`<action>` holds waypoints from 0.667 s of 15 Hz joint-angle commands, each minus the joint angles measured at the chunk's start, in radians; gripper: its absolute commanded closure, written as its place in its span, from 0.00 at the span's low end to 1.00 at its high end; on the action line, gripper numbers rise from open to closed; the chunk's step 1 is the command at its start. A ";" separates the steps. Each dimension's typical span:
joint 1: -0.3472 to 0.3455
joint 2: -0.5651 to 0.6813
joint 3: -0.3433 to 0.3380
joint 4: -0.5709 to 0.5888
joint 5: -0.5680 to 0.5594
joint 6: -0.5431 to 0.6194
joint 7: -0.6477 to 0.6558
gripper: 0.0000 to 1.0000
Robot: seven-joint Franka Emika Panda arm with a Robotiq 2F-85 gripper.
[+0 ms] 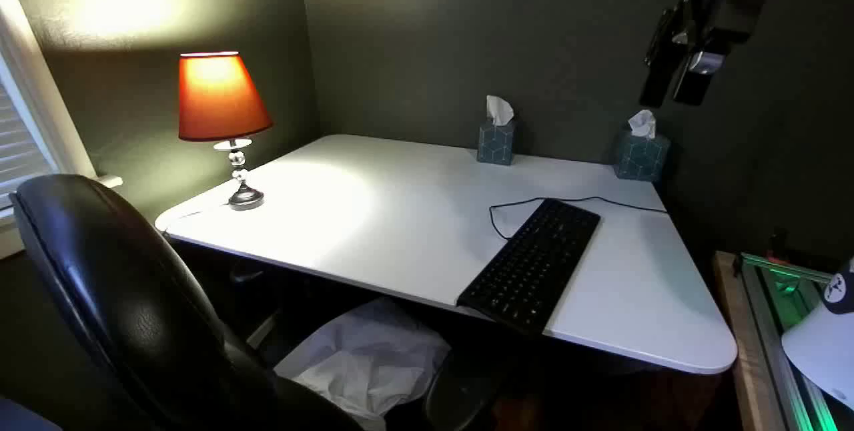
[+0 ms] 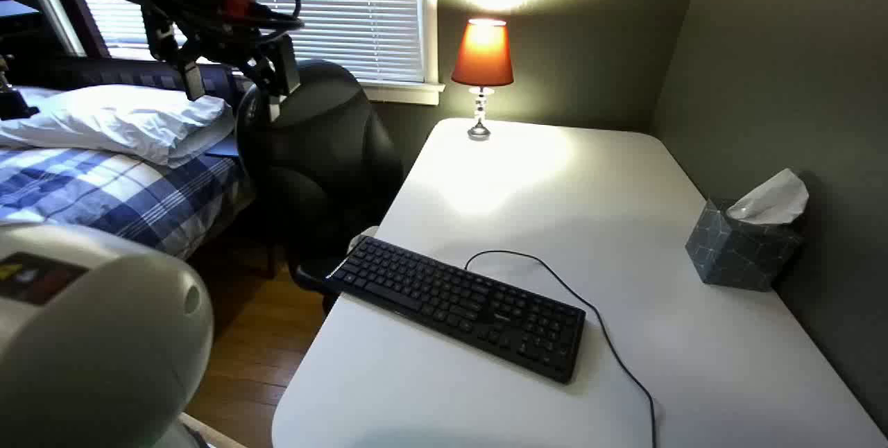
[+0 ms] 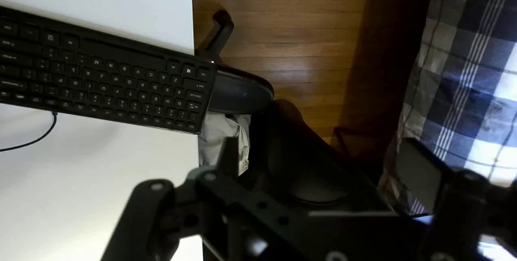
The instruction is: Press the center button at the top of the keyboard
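Note:
The black keyboard (image 1: 534,264) lies at an angle on the white desk in both exterior views (image 2: 465,306). One end sticks out slightly over the desk edge. In the wrist view the keyboard (image 3: 109,71) fills the upper left, partly cut off by the frame. A single center button at its top cannot be made out. A thin black cable (image 2: 610,337) runs from its back edge. My gripper (image 1: 672,91) is raised high, well above and apart from the keyboard. Its fingers (image 2: 234,96) are spread wide. In the wrist view the gripper (image 3: 323,168) holds nothing between its fingers.
The white desk (image 1: 373,217) carries a red lamp (image 1: 223,101) and tissue boxes (image 1: 495,141) (image 1: 642,151) along the wall. A black chair (image 2: 319,143) stands at the desk's edge, near a bed (image 2: 118,177). A pale bag (image 1: 367,357) is below the edge.

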 commanded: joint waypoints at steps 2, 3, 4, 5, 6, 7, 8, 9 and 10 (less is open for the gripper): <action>-0.014 0.002 0.011 0.002 0.010 -0.006 -0.010 0.00; -0.014 0.003 0.011 0.002 0.010 -0.006 -0.010 0.00; -0.014 0.004 0.011 0.002 0.010 -0.006 -0.010 0.00; -0.014 0.004 0.011 0.002 0.010 -0.006 -0.010 0.00; -0.014 0.004 0.011 0.002 0.010 -0.006 -0.010 0.00; -0.014 0.004 0.011 0.002 0.010 -0.006 -0.010 0.00; -0.014 0.005 0.011 0.002 0.010 -0.006 -0.010 0.00; -0.022 0.016 0.001 0.002 0.011 0.000 -0.011 0.00; -0.043 0.027 -0.008 0.003 0.009 0.018 -0.003 0.00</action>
